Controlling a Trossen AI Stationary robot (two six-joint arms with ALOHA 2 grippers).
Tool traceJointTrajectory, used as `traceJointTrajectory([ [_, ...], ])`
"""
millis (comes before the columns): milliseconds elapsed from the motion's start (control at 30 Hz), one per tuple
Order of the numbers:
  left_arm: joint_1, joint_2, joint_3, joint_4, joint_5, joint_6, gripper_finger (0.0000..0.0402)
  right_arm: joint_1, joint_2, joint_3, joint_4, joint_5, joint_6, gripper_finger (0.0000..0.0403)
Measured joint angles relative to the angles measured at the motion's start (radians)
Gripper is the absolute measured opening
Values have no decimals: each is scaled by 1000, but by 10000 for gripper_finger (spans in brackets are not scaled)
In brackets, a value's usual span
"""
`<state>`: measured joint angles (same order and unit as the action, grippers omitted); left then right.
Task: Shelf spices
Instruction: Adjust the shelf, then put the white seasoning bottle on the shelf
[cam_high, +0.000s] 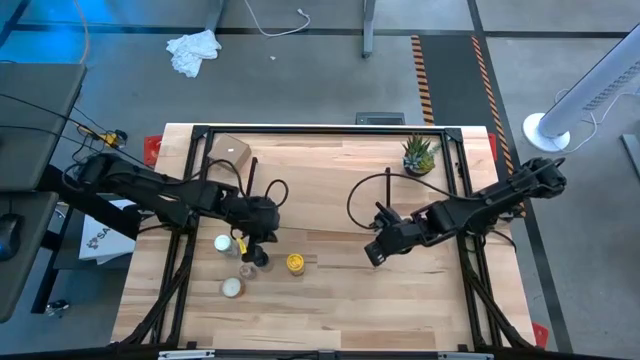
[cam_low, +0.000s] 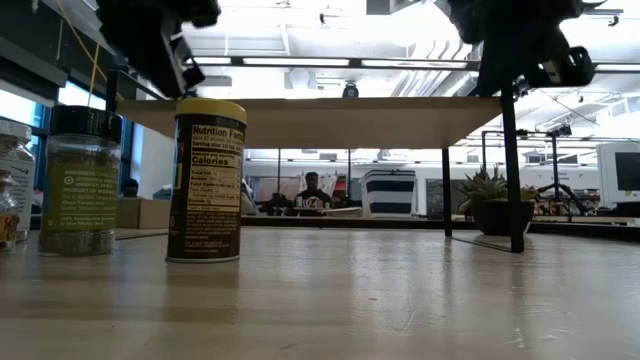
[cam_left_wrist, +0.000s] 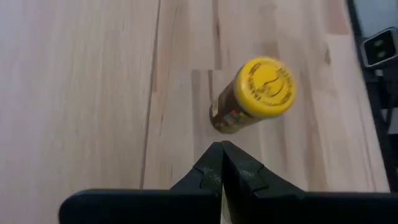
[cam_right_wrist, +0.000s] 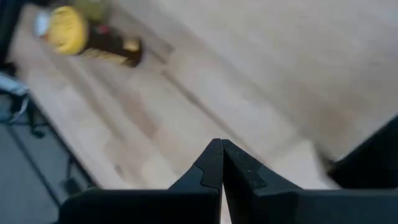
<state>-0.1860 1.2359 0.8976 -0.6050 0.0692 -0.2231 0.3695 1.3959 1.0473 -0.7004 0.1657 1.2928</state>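
- Left hand (cam_high: 262, 236): clenched, empty, above the wooden worktop (cam_high: 330, 310) beside the yellow-lidded cylindrical spice jar (cam_high: 295, 263).
- Right hand (cam_high: 374, 254): clenched, empty, bare worktop beneath.
- Long light-wood shelf (cam_low: 320, 120) spans overhead.

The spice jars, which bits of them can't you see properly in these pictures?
- Yellow-lidded jar: low view shows its label, but the small print is too tiny to read.
- Black-capped jar: high view, the left gripper partly covers it.
- White-capped jar: low view, cut off by the picture's edge.
- Clear glass jar: high view, too small to tell what's inside.
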Motion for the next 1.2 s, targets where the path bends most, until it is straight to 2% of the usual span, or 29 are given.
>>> traceJointTrajectory([
  [100, 0, 12, -8, -3, -15, -30, 0, -14, 6, 0, -25, 20, 13, 0],
  [200, 9, 24, -18, -12, -98, -58, 0, -40, 5, 0, -60, 81, 36, 0],
  [367, 75, 33, -18, -10, -162, -50, 0, -98, 3, 0, -120, 128, 7, 0],
  [600, 200, 34, -18, -27, -217, 99, 0, -182, 3, 0, -136, 172, -82, 0],
  [667, 234, 33, -17, -24, -213, 136, 0, -200, 3, 0, -118, 171, -120, 0],
  [800, 264, -2, 22, -47, -98, 146, 0, -218, -28, 0, -39, 136, -242, 0],
  [933, 228, -71, 84, -124, -78, 153, 0, -218, -94, 0, 9, 113, -323, 0],
  [1033, 161, -147, 128, -233, -92, 196, 0, -202, -154, 0, 41, 116, -333, 0],
  [1200, -20, -233, 129, -516, -221, 209, 0, -172, -182, 17, 43, 67, -416, 0],
])
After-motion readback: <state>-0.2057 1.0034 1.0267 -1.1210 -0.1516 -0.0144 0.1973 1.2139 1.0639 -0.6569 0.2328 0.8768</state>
